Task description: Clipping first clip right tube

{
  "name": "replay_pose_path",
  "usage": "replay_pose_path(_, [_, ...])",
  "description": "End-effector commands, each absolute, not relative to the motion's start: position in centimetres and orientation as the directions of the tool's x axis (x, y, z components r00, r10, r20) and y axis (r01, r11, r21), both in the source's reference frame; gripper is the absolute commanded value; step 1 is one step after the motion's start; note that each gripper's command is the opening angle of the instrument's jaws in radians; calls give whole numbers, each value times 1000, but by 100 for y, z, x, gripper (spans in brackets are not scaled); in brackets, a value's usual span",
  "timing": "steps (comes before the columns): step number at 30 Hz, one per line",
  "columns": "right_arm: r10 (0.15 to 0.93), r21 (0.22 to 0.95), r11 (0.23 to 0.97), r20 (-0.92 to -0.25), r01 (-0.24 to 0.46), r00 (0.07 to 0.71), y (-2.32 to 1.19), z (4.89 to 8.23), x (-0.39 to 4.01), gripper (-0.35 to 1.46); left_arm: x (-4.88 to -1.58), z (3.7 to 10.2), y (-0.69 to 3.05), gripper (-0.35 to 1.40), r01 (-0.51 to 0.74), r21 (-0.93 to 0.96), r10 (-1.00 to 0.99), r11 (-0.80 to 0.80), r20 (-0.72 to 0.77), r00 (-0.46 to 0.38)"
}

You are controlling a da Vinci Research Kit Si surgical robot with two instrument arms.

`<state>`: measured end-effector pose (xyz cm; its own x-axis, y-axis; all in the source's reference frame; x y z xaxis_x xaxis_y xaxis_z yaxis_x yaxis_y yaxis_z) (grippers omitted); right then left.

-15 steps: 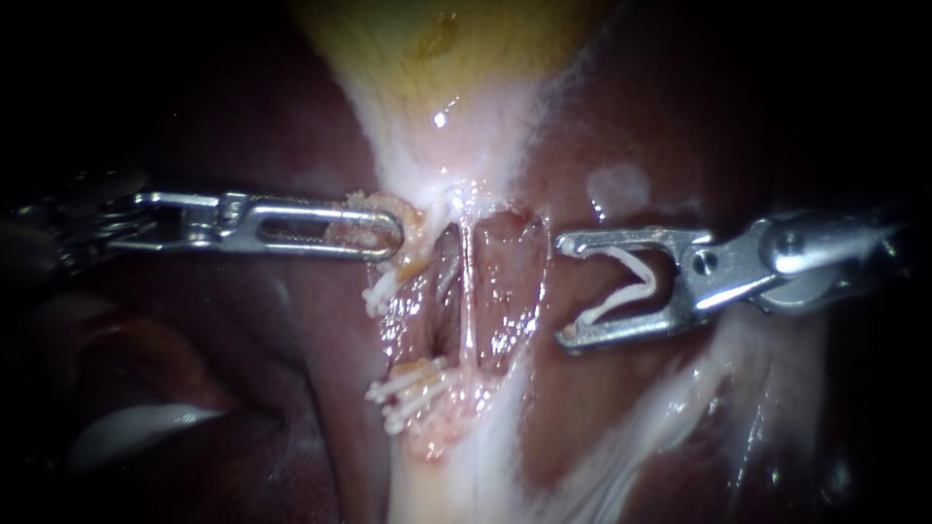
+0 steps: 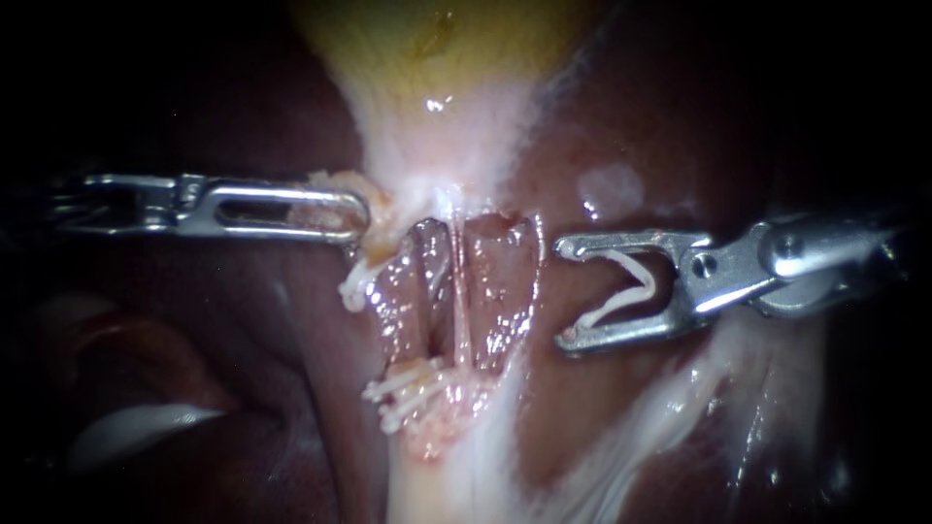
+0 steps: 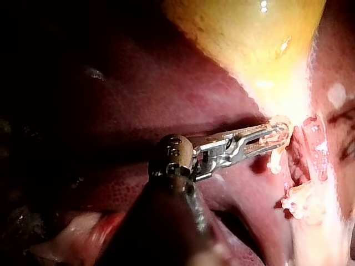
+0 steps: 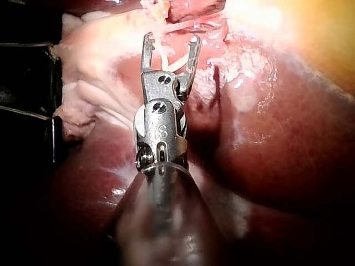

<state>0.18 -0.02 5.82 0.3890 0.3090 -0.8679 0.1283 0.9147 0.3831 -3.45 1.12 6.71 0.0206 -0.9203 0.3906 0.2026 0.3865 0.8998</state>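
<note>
A window is opened in the pale tissue below the yellow gallbladder (image 2: 437, 49). At its left edge are the two stumps of a cut tube carrying white clips, an upper clip (image 2: 354, 286) on the upper stump and lower clips (image 2: 408, 388) on the lower. To their right a thin pale right tube (image 2: 457, 291) runs down the window, bare. My left instrument (image 2: 357, 215) is shut on fatty tissue at the window's upper left corner; the left wrist view shows its jaws (image 3: 280, 134) together on that tissue. My right instrument (image 2: 563, 293) stands open just right of the window, clear of the tubes, with a white clip (image 2: 621, 281) loaded between its jaws (image 4: 170, 40).
Dark red liver (image 2: 631, 126) surrounds the window on both sides. A white band of tissue (image 2: 466, 475) continues down from the window. Pale fat (image 4: 89, 83) lies beside my right instrument in its wrist view.
My left instrument has pulled to the left with its tissue; the upper clip followed and the window is stretched wider. The right instrument has stayed in place.
</note>
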Motion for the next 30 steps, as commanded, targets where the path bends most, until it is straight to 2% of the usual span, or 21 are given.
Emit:
replay_pose_path(1, [310, 384, 914, -867, 128, 390, -2, 582, 18, 49, -341, 666, 113, -35, 202, 901, -921, 385, 390, 15])
replay_pose_path(8, [343, 414, 903, -853, 112, 393, -1, 583, 20, 49, -330, 645, 111, -35, 196, 904, -922, 379, 387, -1])
replay_pose_path(16, [453, 509, 859, -800, 46, 393, -6, 594, 41, 50, -330, 646, 109, -35, 197, 904, -922, 380, 388, -2])
replay_pose_path(30, [556, 599, 801, -744, 0, 369, -35, 680, 94, 50, -331, 646, 106, -35, 199, 903, -921, 381, 389, -3])
